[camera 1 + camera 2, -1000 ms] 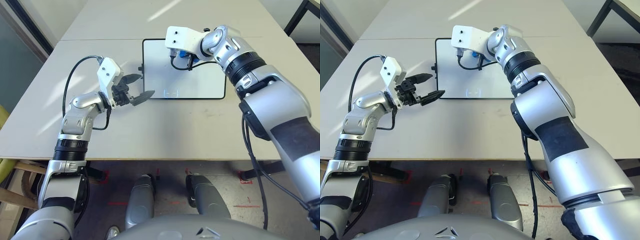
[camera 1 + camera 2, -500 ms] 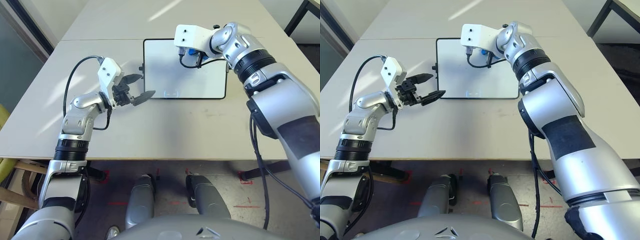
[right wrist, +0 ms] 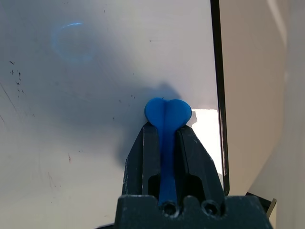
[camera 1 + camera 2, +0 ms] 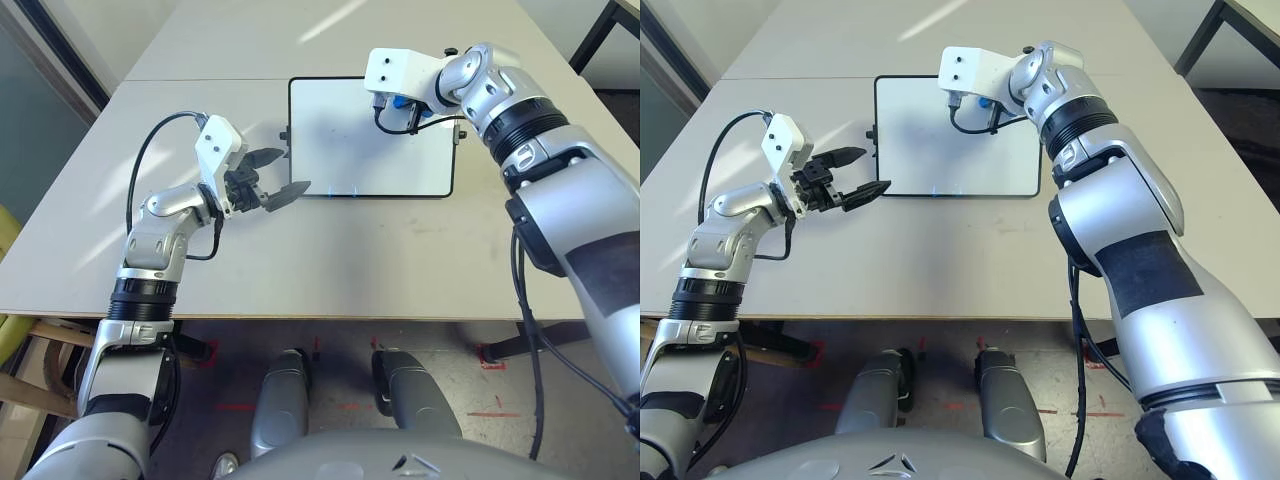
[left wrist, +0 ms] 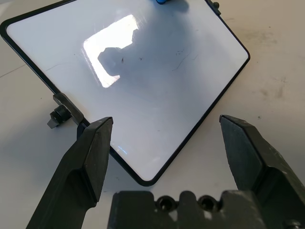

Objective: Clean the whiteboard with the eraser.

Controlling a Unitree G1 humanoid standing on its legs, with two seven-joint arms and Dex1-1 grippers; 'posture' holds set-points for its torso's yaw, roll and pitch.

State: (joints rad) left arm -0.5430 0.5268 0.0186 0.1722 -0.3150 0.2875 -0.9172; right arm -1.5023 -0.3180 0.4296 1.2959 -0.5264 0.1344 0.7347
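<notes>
The whiteboard (image 4: pixel 350 150) lies flat on the table, white with a thin black frame. My right gripper (image 4: pixel 400 112) is over its far right part, shut on the blue eraser (image 3: pixel 167 112), whose tip presses on the board near the right frame edge. Small dark specks and a faint bluish ring (image 3: pixel 71 36) mark the surface around it. My left gripper (image 4: pixel 290 171) hovers open at the board's near left corner, holding nothing. In the left wrist view its two fingers (image 5: pixel 90 152) stand on either side of that rounded corner (image 5: pixel 143 179).
A small black knob (image 4: pixel 284 133) sticks out from the board's left side, close to my left fingers. The beige table (image 4: pixel 380 260) is made of two tops joined by a seam (image 4: pixel 200 80). A black frame leg (image 4: pixel 600 30) stands off the far right.
My right gripper has slid the eraser to the right across the far part of the board. The left arm has stayed where it was.
</notes>
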